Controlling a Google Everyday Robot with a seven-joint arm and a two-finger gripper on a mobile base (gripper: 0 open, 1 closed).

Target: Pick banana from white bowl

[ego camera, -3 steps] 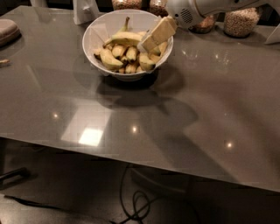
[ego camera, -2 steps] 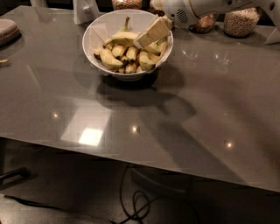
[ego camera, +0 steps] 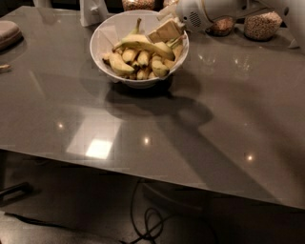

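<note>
The white bowl point(ego camera: 107, 35) stands at the back of the grey table, left of centre. It is filled with short stubby yellow bananas, and the banana point(ego camera: 141, 43), the longest curved one, lies on top across them, its stem pointing up at the back. My gripper point(ego camera: 164, 32) reaches in from the upper right on a white arm point(ego camera: 209, 14). Its tan fingers point(ego camera: 166, 29) hang over the bowl's right rim, right above the right end of the banana.
Glass jars of grains point(ego camera: 262, 24) stand behind the arm at the back right. A white object point(ego camera: 93, 10) stands behind the bowl. A grey cloth-like item point(ego camera: 7, 34) lies at the left edge. Cables lie on the floor under the table.
The gripper has moved a little down and back over the bowl's right rim. The view of the table and bowl has stayed the same.
</note>
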